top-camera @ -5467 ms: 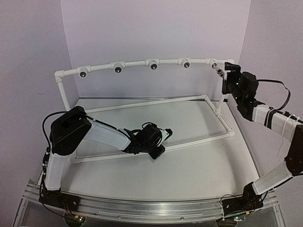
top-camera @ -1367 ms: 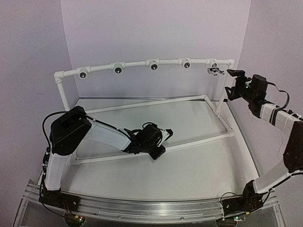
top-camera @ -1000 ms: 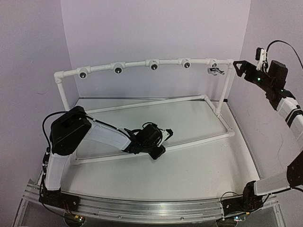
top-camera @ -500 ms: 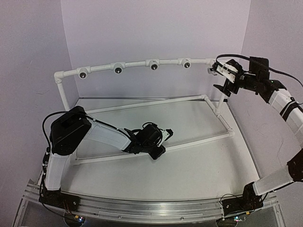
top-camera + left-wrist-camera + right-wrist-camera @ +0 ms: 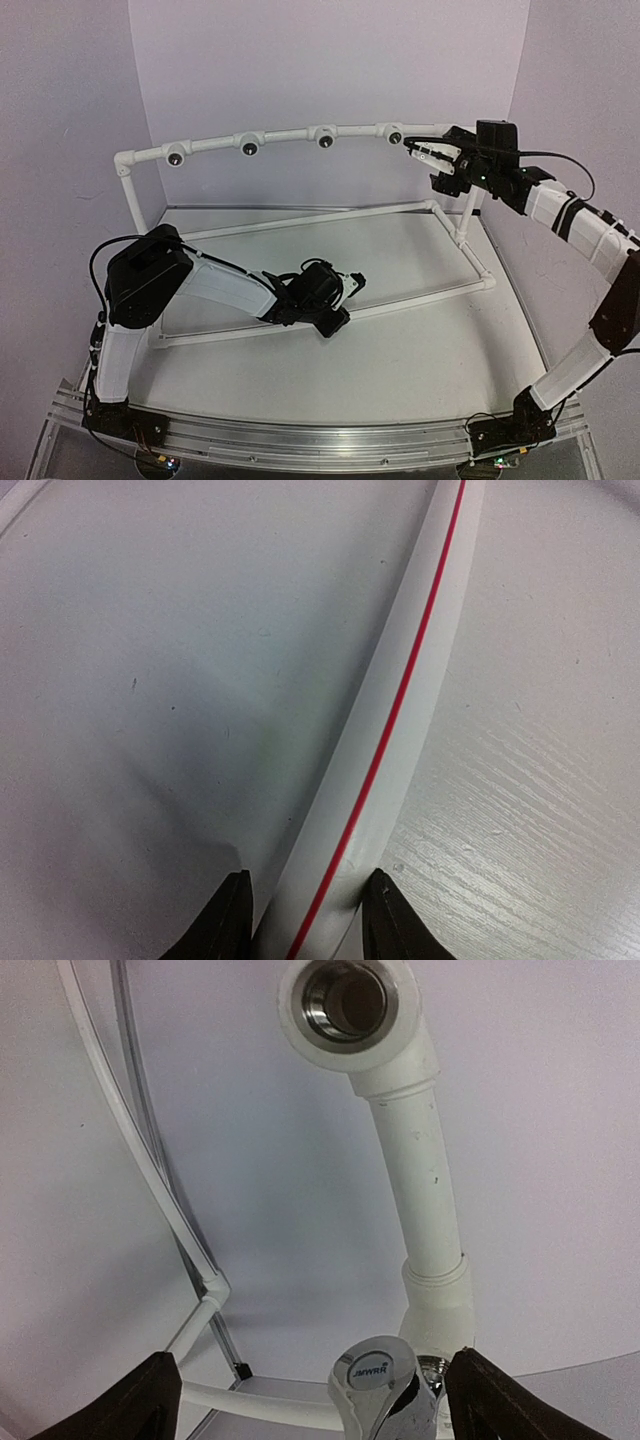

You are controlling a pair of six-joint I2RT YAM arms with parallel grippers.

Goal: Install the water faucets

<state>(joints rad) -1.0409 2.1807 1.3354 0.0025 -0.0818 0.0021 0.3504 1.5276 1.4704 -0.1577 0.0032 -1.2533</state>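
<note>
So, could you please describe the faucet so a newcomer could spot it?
Follow the raised white pipe rail to its right end, by the right gripper. The faucet is silver with blue lettering on its cap; neighbouring fittings are white with open holes.

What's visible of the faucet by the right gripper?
The faucet is shiny chrome, with a round cap bearing a blue badge; only its top shows, at the right wrist view's bottom edge. It sits against the white pipe fitting, seemingly mounted. The right gripper straddles it, jaws open, not touching. In the top view the gripper covers it.
</note>
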